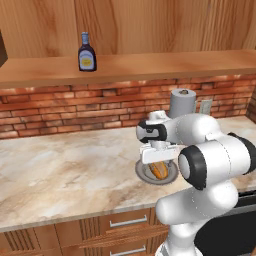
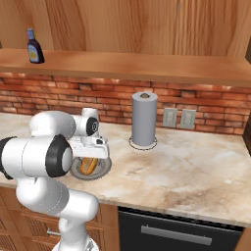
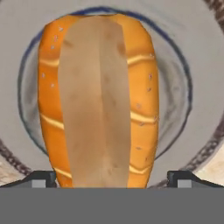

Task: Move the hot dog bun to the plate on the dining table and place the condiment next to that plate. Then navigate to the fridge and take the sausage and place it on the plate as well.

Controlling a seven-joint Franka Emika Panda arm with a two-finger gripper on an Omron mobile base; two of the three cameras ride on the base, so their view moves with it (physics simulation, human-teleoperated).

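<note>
The bun point(image 3: 98, 100) lies on a grey plate point(image 1: 172, 176) on the marble counter point(image 1: 65, 170), and the gripper point(image 3: 111, 177) hangs right above it, jaws spread wide, one tip on each long side, holding nothing. To grasp well, the arm should probably go straight down, stay centred over the bun, and close gently so the soft bread is not crushed. The bottle point(image 1: 87, 52) waits on the wooden shelf point(image 1: 150, 65).

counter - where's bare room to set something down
Bare marble counter left of the grey plate, up to the brick wall. More bare top right of the paper towel roll. Crowded at the plate: hot dog bun under the open gripper.
</note>
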